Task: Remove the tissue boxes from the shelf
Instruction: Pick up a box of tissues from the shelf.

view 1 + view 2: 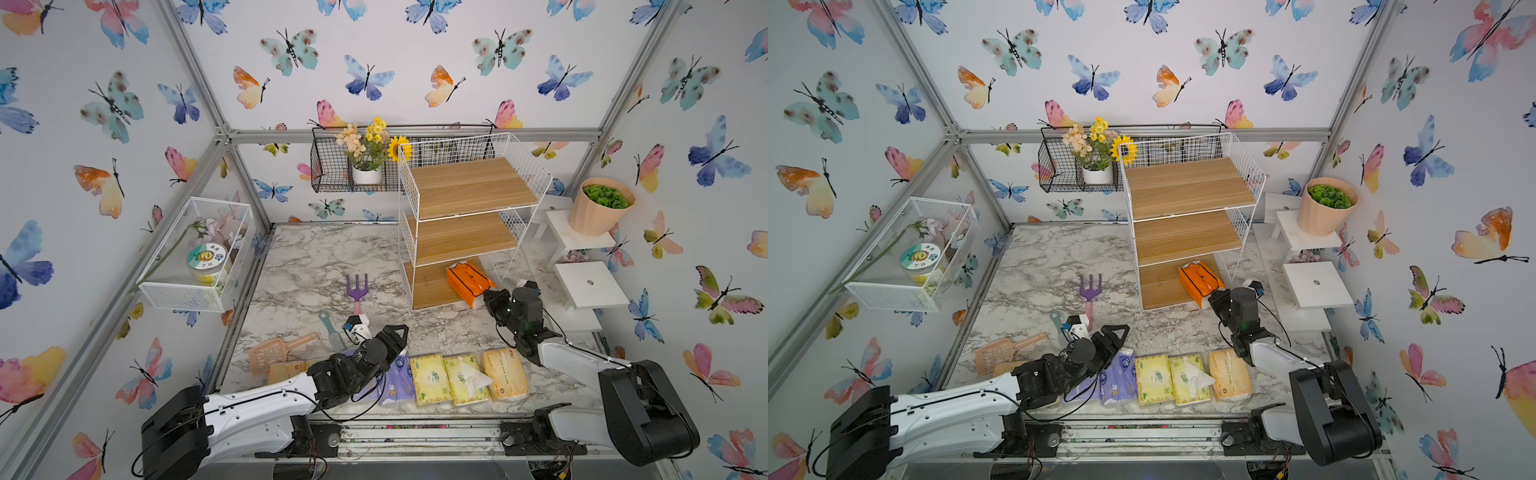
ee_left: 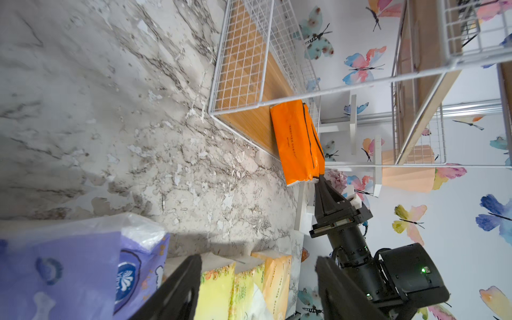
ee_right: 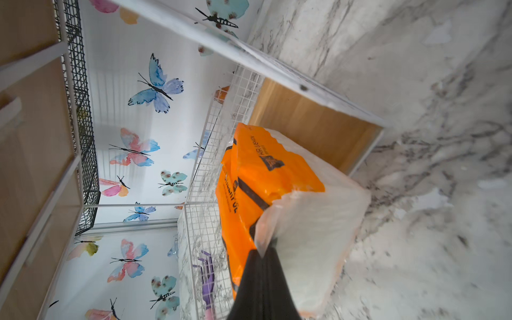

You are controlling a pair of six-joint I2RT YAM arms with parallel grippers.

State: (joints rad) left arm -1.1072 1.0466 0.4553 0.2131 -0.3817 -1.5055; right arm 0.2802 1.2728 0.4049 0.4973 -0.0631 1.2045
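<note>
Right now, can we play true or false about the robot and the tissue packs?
1. The right gripper is shut on the wrapper of the orange pack. True.
2. The purple packs sit on the top board of the shelf. False: they lie on the table, near the left gripper.
3. The left gripper is clamped on a pack. False: it is open and holds nothing.
4. The orange pack pokes out past the front edge of the shelf's bottom board. True.
</note>
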